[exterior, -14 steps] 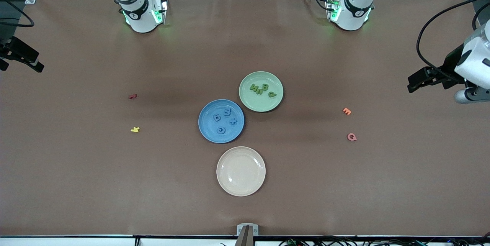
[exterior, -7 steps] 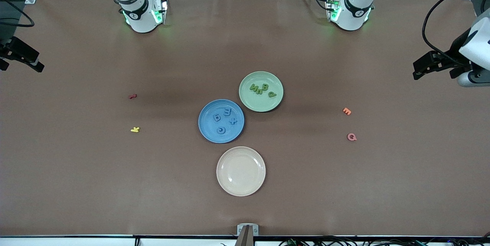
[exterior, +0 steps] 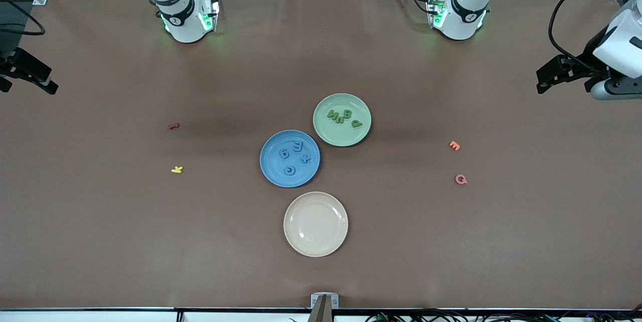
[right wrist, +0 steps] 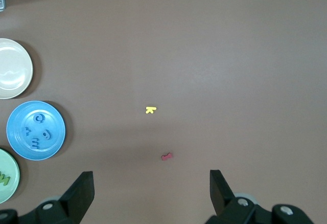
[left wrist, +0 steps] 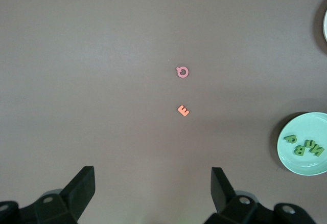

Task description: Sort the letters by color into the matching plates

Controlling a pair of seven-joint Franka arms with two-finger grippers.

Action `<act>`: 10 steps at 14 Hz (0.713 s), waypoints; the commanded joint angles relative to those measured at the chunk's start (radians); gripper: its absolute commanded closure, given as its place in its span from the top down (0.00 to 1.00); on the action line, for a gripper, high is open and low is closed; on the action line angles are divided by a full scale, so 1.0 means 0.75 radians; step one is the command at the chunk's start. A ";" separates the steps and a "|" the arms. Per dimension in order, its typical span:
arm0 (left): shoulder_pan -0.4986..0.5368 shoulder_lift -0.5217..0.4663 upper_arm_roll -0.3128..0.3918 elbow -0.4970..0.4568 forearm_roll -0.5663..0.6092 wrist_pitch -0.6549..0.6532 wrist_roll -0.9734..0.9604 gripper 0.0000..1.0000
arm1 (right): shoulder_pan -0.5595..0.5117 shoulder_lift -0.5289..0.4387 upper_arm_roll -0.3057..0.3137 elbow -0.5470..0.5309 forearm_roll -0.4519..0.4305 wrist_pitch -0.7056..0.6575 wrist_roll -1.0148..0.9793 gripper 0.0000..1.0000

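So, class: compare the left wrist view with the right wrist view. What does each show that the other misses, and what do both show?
Left wrist view only: the pink letter, the orange letter and the open left gripper. Right wrist view only: the blue plate with its blue letters, the yellow letter, the red letter and the open right gripper. Both: the green plate and the cream plate.

A brown tabletop (exterior: 100, 242) carries three plates close together at its middle: a green plate (exterior: 364, 131), a blue plate (exterior: 271, 171) nearer the front camera, and a cream plate (exterior: 316, 242) nearest (empty). Toward the right arm's end lie a red letter (exterior: 174, 126) and a yellow letter (exterior: 176, 169). Toward the left arm's end lie an orange letter (exterior: 454, 146) and a pink letter (exterior: 460, 179).
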 commanded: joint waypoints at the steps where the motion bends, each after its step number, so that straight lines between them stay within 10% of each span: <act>1: -0.010 -0.048 0.029 -0.055 -0.032 0.032 0.029 1.00 | -0.018 0.025 0.011 0.018 -0.012 -0.080 -0.014 1.00; 10: 0.029 -0.038 -0.008 -0.057 -0.032 0.064 0.092 1.00 | -0.022 0.027 0.011 0.026 -0.012 -0.125 -0.014 1.00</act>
